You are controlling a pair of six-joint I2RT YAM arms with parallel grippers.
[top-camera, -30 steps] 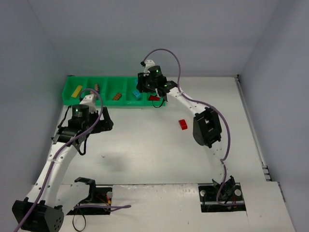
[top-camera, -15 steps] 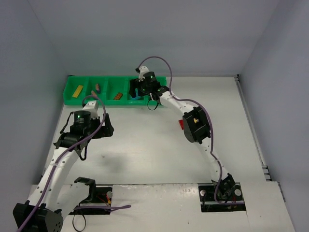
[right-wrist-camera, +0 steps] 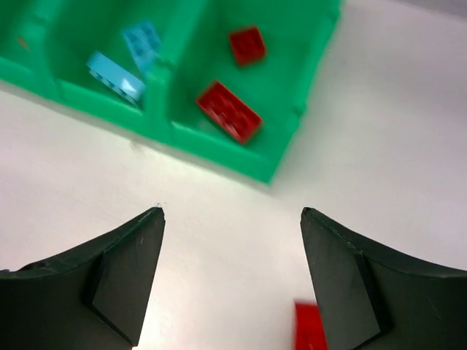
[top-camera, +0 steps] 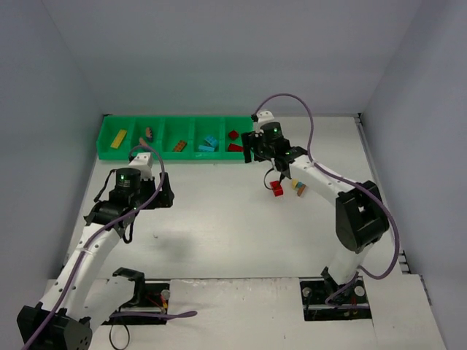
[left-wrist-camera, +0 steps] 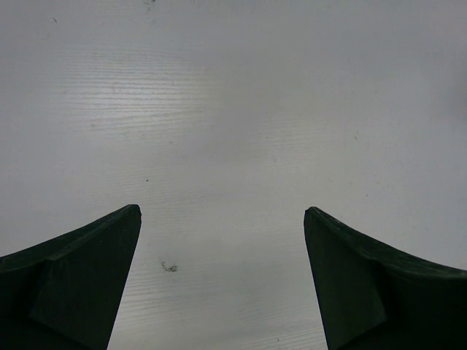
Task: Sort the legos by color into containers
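Note:
The green tray [top-camera: 109, 149] stands at the back left, its compartments holding a yellow brick [top-camera: 118, 137], a purple one [top-camera: 148, 133], an orange one [top-camera: 179, 146], cyan ones [top-camera: 210, 143] and red ones [top-camera: 233, 142]. My right gripper [top-camera: 263, 157] is open and empty, just off the tray's right end [right-wrist-camera: 219, 146]. Its wrist view [right-wrist-camera: 232, 213] shows two red bricks [right-wrist-camera: 228, 111] and cyan bricks [right-wrist-camera: 115, 74] inside. A loose red brick [top-camera: 278, 188] lies by its right finger [right-wrist-camera: 310, 328], and a yellow brick [top-camera: 300, 189] lies beside that. My left gripper [top-camera: 157, 191] is open and empty over bare table [left-wrist-camera: 222, 211].
Grey walls close in the table on the left, back and right. The right arm's elbow [top-camera: 357, 215] hangs over the right part of the table. The arm bases and cables sit at the near edge.
My right gripper has drawn back from over the tray's cyan and red compartments to the table at the tray's right end. The yellow brick has come into view. My left arm shifted slightly.

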